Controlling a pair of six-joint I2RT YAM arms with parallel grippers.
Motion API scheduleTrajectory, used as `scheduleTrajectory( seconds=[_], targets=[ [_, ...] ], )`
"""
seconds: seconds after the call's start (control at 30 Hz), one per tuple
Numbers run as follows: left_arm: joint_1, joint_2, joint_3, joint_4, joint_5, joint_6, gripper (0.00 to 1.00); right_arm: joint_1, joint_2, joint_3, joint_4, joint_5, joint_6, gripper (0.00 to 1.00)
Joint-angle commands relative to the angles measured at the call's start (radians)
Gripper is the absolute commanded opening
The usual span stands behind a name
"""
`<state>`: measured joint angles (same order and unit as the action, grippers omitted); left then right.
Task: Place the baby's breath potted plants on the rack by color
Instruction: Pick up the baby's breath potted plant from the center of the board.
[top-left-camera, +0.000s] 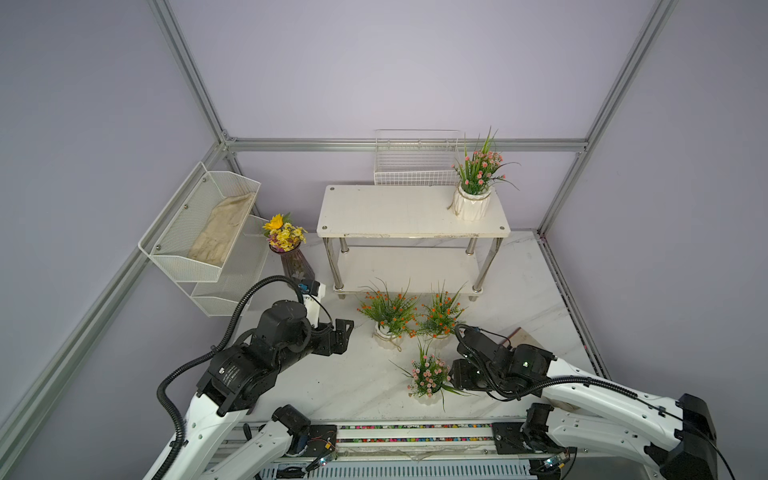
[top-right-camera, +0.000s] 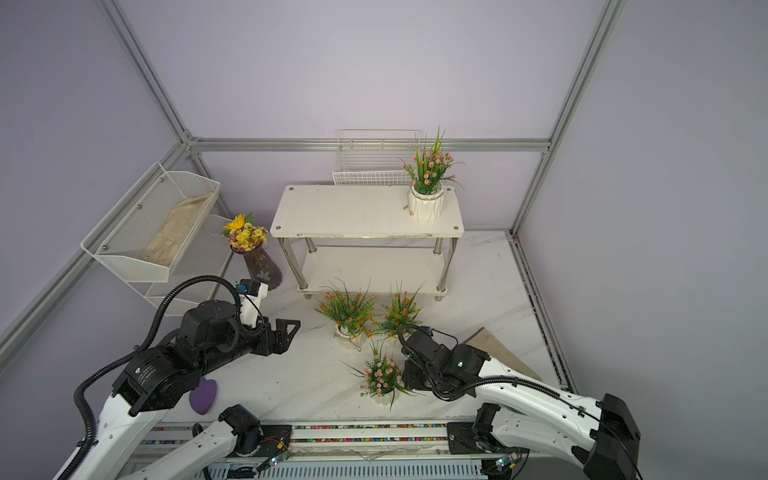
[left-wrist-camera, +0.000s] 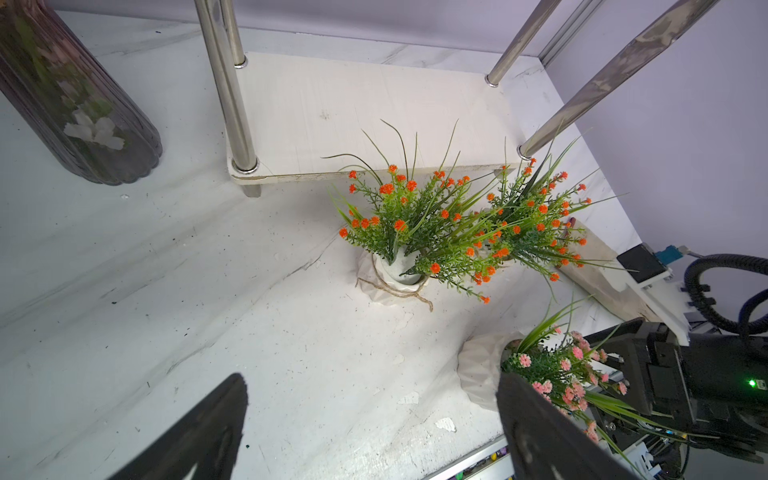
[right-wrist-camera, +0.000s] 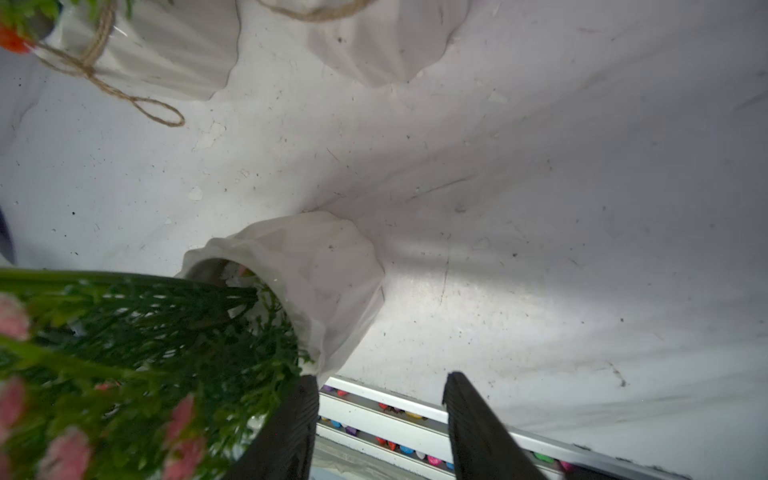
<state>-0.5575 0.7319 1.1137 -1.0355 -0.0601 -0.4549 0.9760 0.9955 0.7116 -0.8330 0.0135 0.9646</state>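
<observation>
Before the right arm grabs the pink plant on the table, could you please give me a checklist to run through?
1. Right gripper open: only about half, and closing.
2. Pink pot between its jaws: not ok, it sits outside them.
3. Left gripper open, empty: ok.
4. Top shelf has room beside the other pink plant: ok.
5. Orange plants clear of the right arm: cannot tell; leaves overlap it.

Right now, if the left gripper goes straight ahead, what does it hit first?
Probably the nearer orange plant; nothing shows between it and the left gripper, though height is unclear.
</observation>
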Motion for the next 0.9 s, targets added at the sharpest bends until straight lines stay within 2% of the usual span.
scheduleTrajectory(
  seconds=[0.0,0.77,0.87],
  targets=[
    [0.004,-0.007,-0.023,0.012,0.000,-0.022,0.94,0.022,0.019,0.009,0.078,0.005,0.045,0.52],
    [0.004,-0.025,-0.055,0.008,0.002,-0.020,0.95,0.061,0.196,0.062,0.110,0.037,0.020,0.32],
    [0.004,-0.031,-0.066,0.010,0.006,-0.022,0.95,0.062,0.228,0.084,0.094,0.042,0.013,0.27]
  ],
)
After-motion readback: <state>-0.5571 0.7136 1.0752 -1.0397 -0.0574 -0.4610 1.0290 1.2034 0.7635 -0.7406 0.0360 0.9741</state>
